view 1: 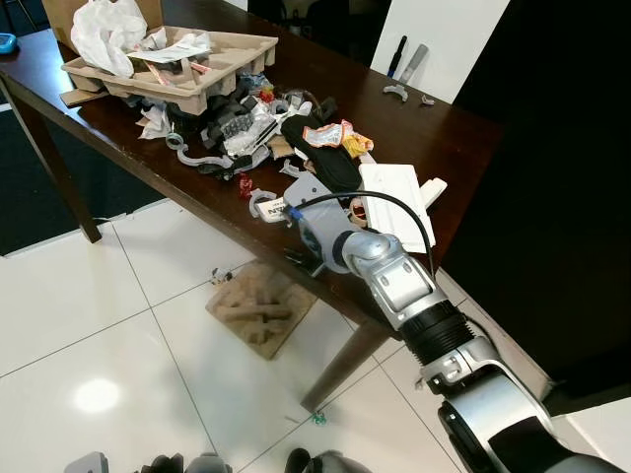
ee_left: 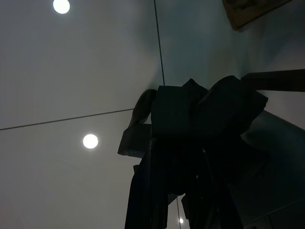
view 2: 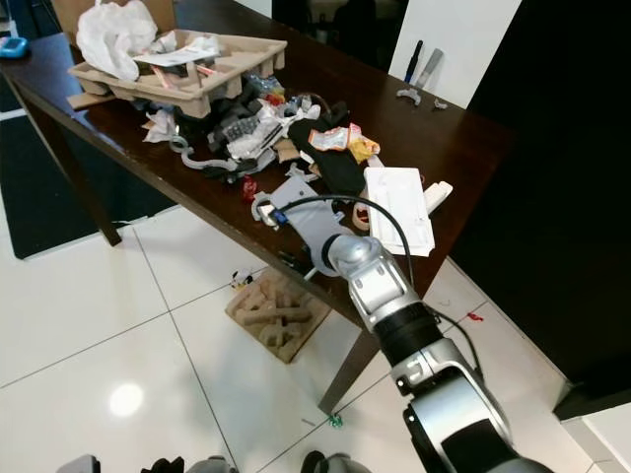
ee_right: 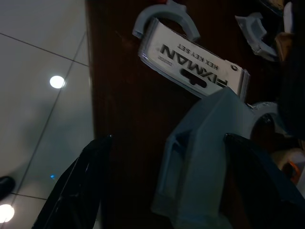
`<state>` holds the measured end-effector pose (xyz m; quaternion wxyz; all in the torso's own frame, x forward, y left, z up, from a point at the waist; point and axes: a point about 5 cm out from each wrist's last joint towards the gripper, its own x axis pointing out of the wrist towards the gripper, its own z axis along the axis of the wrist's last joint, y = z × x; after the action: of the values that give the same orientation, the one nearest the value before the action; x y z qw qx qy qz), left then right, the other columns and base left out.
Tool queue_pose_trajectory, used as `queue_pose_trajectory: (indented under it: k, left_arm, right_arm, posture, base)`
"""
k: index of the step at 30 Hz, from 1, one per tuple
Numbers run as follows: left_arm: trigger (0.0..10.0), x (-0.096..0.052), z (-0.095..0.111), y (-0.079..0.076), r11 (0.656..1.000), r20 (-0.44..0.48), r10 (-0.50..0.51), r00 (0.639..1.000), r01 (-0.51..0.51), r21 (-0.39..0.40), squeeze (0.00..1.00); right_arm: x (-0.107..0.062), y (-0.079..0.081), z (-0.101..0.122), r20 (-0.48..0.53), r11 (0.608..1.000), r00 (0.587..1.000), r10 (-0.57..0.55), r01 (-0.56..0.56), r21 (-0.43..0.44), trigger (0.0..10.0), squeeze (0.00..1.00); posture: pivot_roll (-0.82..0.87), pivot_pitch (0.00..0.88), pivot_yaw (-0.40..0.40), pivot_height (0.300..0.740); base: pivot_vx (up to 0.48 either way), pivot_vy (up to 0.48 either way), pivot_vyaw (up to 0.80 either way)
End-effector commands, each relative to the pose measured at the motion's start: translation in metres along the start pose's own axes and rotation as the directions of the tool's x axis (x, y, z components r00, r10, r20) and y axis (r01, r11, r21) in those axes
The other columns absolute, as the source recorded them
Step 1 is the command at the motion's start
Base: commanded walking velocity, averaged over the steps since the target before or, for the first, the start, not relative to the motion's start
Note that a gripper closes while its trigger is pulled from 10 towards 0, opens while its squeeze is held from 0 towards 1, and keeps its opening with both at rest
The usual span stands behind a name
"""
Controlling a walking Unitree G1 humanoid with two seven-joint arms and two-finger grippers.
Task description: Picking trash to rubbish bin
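Trash lies piled on a dark wooden table (view 1: 449, 138). At its front edge sits a grey plastic piece (ee_right: 200, 152), also seen from above as the grey plastic piece (view 1: 314, 190). Touching it is a hex key set package (ee_right: 195, 71) with a separate grey C-shaped piece beside it. My right gripper (ee_right: 167, 139) is open at that edge, one black finger on each side of the grey piece, holding nothing. From the head, the right gripper's grey body is mostly in view beyond its own silver wrist. The left arm hangs idle over the floor, its gripper (ee_left: 176, 157) a dark silhouette.
A cardboard tray (view 1: 232, 59) with a white plastic bag (view 1: 104, 30) stands at the table's far left. Wrappers, black scraps and a white packet (view 1: 394, 202) lie mid-table. A cardboard piece (view 1: 261, 307) lies on the tiled floor under the table. A dark wall stands at right.
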<state>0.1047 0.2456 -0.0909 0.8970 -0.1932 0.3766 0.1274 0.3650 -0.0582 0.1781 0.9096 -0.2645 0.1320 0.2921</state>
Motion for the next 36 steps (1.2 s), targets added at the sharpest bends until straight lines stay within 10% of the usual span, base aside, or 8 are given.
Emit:
queue_pose_trajectory:
  k: [1, 8, 27, 36]
  left_arm:
    - [10.0, -0.003, -0.011, -0.003, 1.000, -0.033, -0.023, 0.999, 0.023, -0.009, 0.00]
    - [10.0, -0.004, -0.011, -0.002, 0.999, -0.033, -0.030, 0.999, 0.030, -0.013, 0.00]
    - [10.0, -0.005, -0.015, -0.003, 0.999, -0.041, -0.038, 0.998, 0.037, -0.023, 0.00]
    - [10.0, -0.005, -0.016, -0.003, 0.999, -0.043, -0.034, 0.999, 0.032, -0.031, 0.00]
  right_arm:
    - [0.001, 0.001, -0.016, -0.072, 1.000, 0.997, -0.001, 0.001, 0.002, 10.0, 0.00]
    - [-0.002, -0.008, 0.007, 0.059, 0.991, 0.998, -0.018, 0.009, 0.137, 10.0, 0.00]
    - [-0.008, -0.022, -0.009, -0.074, 0.996, 0.993, -0.090, 0.089, -0.022, 10.0, 0.00]
    - [-0.013, -0.001, -0.026, -0.167, 0.987, 0.982, 0.085, -0.107, -0.123, 9.6, 0.00]
  posture:
    - [0.26, 0.163, -0.139, 0.740]
    - [0.26, 0.168, -0.131, 0.740]
    - [0.25, 0.170, -0.133, 0.740]
    - [0.25, 0.173, -0.138, 0.740]
  base:
    - [0.000, 0.000, 0.00]
    - [0.000, 0.000, 0.00]
    - [0.000, 0.000, 0.00]
    - [0.000, 0.000, 0.00]
